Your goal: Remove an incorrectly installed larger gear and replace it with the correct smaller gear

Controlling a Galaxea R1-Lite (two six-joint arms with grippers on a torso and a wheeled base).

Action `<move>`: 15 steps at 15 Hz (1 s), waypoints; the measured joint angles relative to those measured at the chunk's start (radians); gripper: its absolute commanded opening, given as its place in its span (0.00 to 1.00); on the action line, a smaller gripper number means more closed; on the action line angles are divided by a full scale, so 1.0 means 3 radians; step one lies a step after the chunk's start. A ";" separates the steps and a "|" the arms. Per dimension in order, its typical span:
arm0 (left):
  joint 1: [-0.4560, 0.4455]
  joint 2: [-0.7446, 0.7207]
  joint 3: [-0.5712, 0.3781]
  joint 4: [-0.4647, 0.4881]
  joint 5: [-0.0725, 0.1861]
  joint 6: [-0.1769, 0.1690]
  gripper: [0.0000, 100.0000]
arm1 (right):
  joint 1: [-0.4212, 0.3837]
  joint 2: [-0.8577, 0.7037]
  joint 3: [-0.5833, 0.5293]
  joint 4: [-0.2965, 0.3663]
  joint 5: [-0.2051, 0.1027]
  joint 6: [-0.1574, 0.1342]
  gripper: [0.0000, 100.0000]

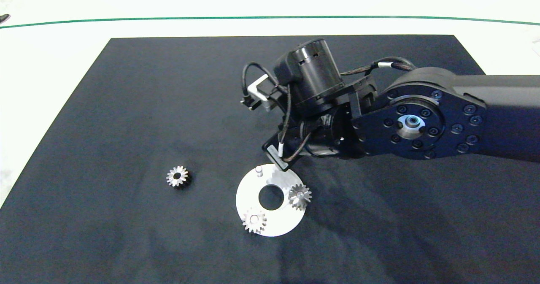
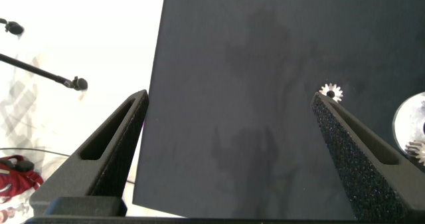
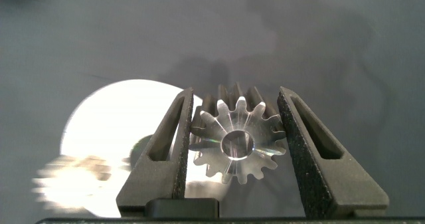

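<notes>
You are looking at the right gripper [image 3: 234, 141] clamping the larger gear [image 3: 237, 143] between its two fingers, above the silver round plate [image 1: 270, 229] near its bare pin [image 1: 259, 171]. Two small gears [image 1: 299, 196] are sitting on that plate. The smaller gear [image 1: 177, 176] is lying alone on the dark mat [image 1: 126, 106], well apart from the plate. The left gripper [image 2: 229, 117] is hanging over the mat's edge with its fingers spread wide and holding nothing.
</notes>
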 measured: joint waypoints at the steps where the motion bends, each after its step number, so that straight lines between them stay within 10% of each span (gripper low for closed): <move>1: -0.0001 0.0000 0.0000 0.0000 -0.0001 0.0000 1.00 | -0.0114 -0.0063 0.0125 -0.0011 0.0011 0.0011 0.28; 9: -0.0002 0.0000 0.0015 0.0000 -0.0011 0.0000 1.00 | -0.0845 -0.0714 0.1635 -0.0895 0.0340 0.0050 0.28; 10: -0.0002 0.0000 0.0015 0.0000 -0.0016 0.0000 1.00 | -0.0865 -0.0759 0.1802 -0.1050 0.0345 0.0111 1.00; 15: -0.0141 0.0000 0.0038 0.0000 -0.0027 0.0003 1.00 | -0.0931 -0.1022 0.2101 -0.1241 0.0370 0.0191 1.00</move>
